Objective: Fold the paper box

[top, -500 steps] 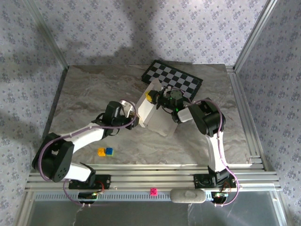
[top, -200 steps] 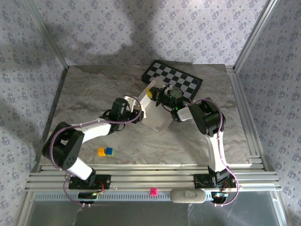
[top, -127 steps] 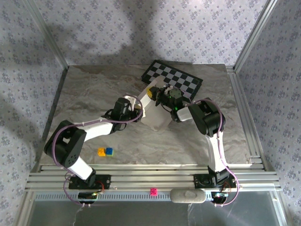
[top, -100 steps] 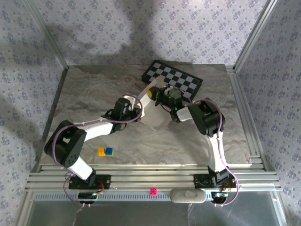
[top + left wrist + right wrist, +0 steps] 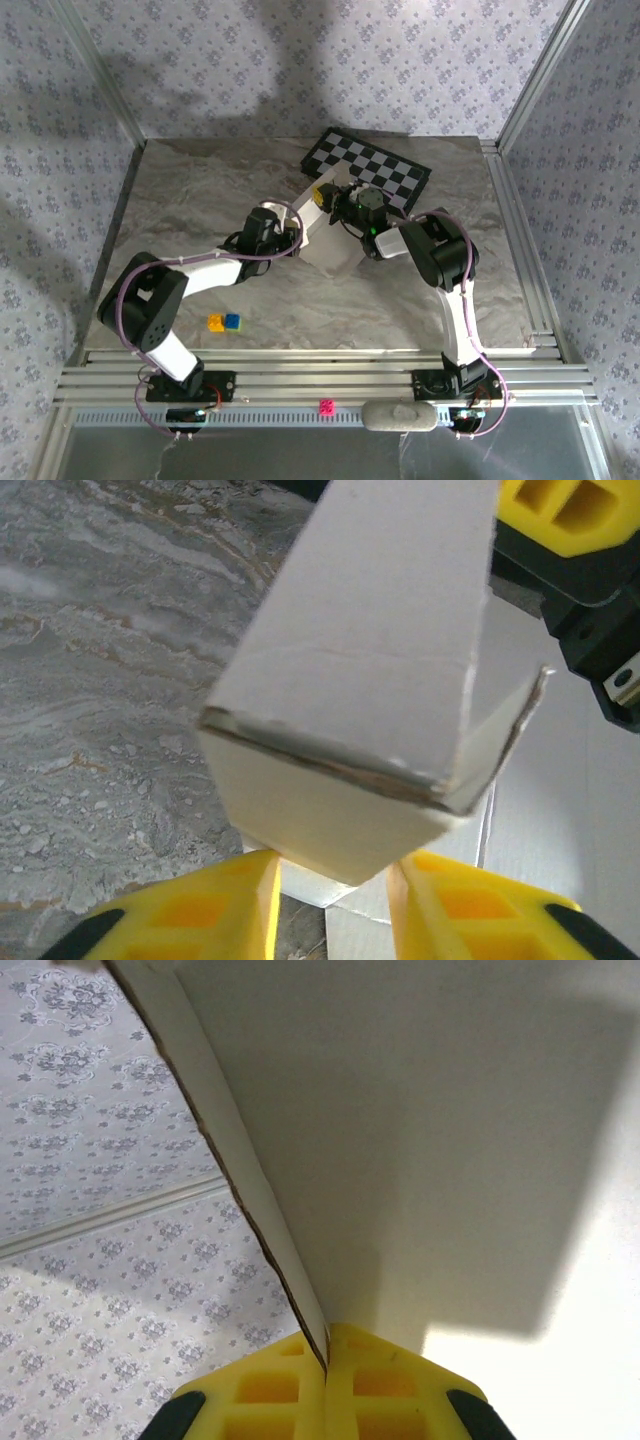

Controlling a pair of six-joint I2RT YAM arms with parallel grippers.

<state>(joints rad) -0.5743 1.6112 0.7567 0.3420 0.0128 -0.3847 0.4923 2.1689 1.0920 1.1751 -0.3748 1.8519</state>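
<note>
Pinching the paper box [image 5: 450,1110] are the right jaws.

No text, label, brand, number or sign can be read in any view.
</note>
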